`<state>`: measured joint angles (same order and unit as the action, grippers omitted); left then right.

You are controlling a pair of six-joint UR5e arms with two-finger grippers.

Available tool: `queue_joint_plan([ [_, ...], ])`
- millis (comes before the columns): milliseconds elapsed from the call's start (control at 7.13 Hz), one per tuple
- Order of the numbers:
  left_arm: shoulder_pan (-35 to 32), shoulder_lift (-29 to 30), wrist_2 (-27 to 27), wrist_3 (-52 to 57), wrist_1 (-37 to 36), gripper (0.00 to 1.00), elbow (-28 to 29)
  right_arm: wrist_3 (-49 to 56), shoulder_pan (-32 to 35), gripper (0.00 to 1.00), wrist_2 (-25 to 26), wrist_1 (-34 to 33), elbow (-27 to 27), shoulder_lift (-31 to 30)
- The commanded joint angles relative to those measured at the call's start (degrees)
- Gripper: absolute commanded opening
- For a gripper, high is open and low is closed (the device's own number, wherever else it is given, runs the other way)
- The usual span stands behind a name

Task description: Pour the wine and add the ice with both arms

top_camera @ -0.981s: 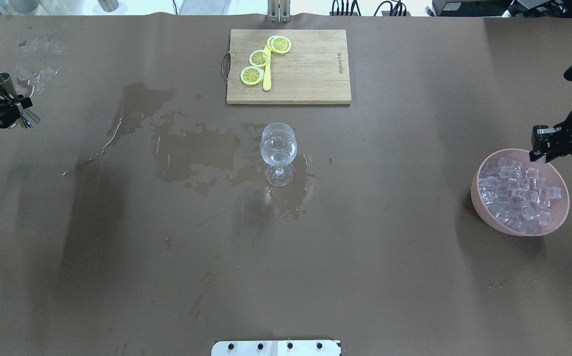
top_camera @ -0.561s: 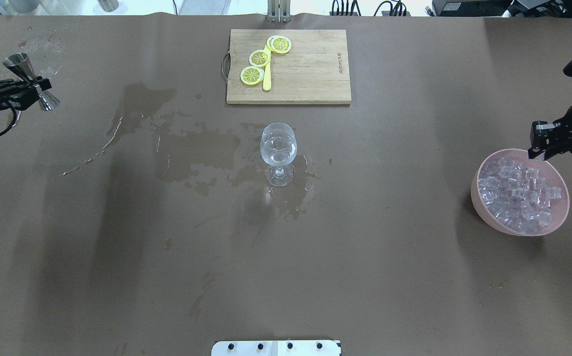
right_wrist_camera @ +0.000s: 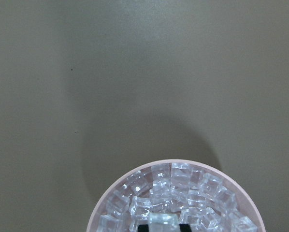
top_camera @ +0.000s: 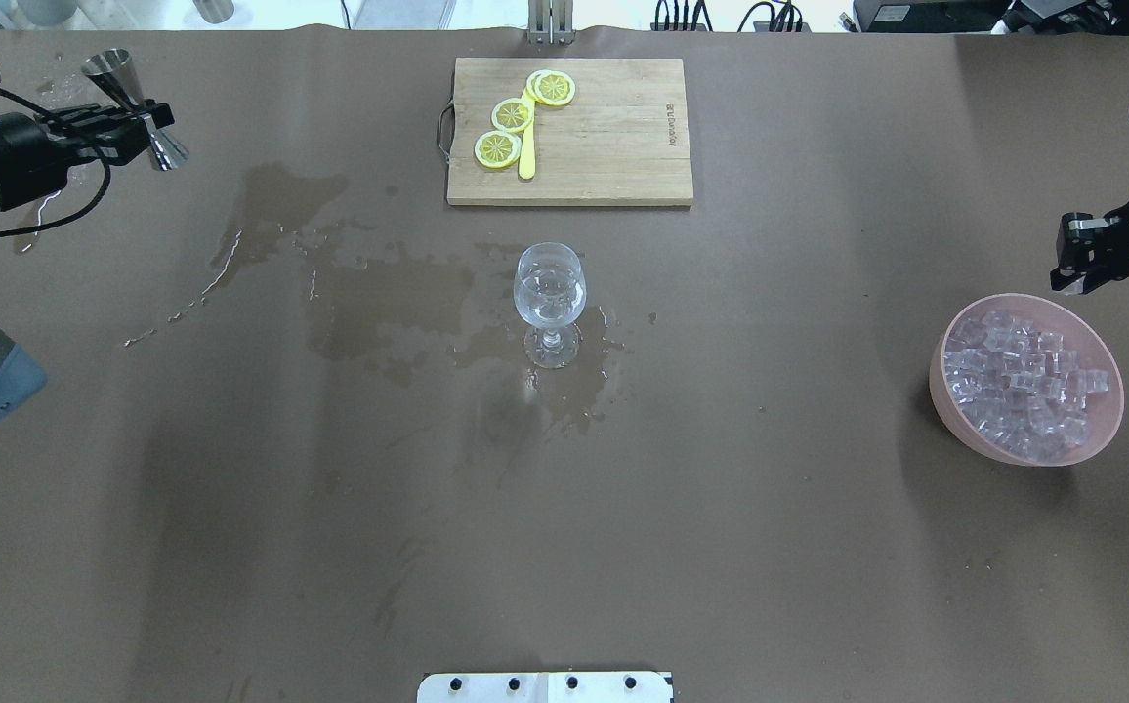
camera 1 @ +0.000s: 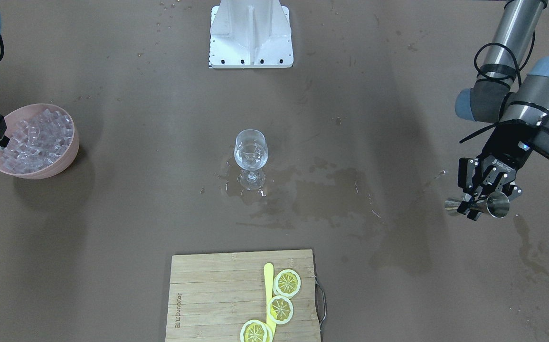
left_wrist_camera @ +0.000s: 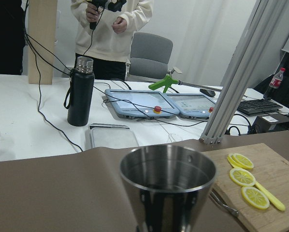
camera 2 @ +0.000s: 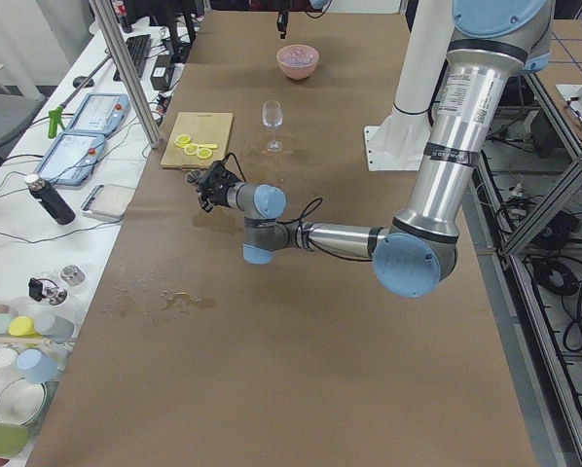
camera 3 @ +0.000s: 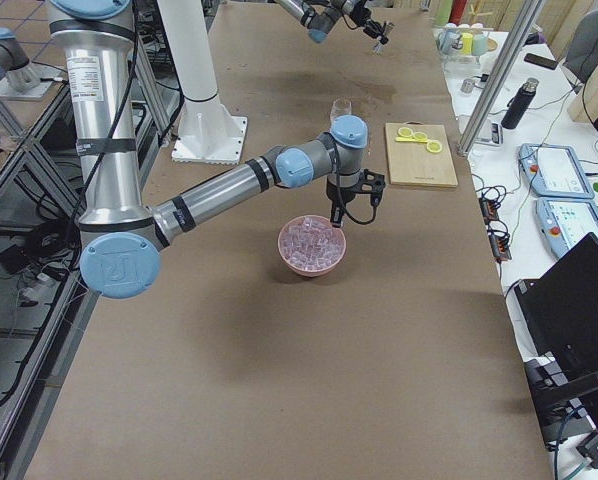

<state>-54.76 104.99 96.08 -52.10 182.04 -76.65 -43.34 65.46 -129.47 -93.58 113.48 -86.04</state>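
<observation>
1. Sitting lower right in the overhead view, the pink bowl (top_camera: pixel 938 383) keeps the ice (top_camera: pixel 1024 381) close to the right gripper (top_camera: pixel 1067 266), which seems to pinch one cube (right_wrist_camera: pixel 164 219).
2. At centre, the glass (top_camera: pixel 550 293) holds the wine (top_camera: pixel 549 305).
3. Upper left, the left gripper (top_camera: pixel 141 120) clamps the jigger (top_camera: pixel 117 80) upright, probably against spilling.

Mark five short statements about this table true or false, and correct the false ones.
1. The left gripper holds a metal jigger. True.
2. The stemmed glass lies on its side. False: it stands upright.
3. The ice sits in a pink bowl. True.
4. Four lemon slices lie on the cutting board. False: there are three.
5. Spilled liquid darkens the surface beside the glass. True.
</observation>
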Motion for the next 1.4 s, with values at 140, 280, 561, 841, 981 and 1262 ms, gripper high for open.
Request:
queue_joint_plan([
  [140, 2.1, 2.7, -1.5, 0.6, -11.2, 0.00, -8.4, 0.0, 1.7, 0.12, 0.0, 0.0, 1.4, -0.4],
  [280, 5.0, 5.2, -2.2, 2.2, -12.1, 0.00, -8.0, 0.0, 1.9, 0.12, 0.0, -0.3, 2.4, -1.1],
  [561, 13.1, 9.0, -12.5, 19.4, -14.1, 0.00, -8.1, -0.1, 2.7, 0.11, 0.7, -0.9, 5.4, -5.6],
  [841, 15.8, 10.8, -15.4, 26.5, -14.5, 0.00, -8.3, -0.2, 4.7, 0.11, 0.9, -3.2, 5.6, -6.1],
  [981, 15.8, 11.9, -15.4, 31.5, -15.1, 0.00, -8.7, -0.5, 5.0, 0.11, 0.8, -3.8, 5.6, -6.0],
  [1262, 16.2, 13.1, -15.5, 36.6, -20.3, 0.00, -12.1, -0.6, 5.6, 0.11, 1.0, -3.9, 5.5, -6.2],
])
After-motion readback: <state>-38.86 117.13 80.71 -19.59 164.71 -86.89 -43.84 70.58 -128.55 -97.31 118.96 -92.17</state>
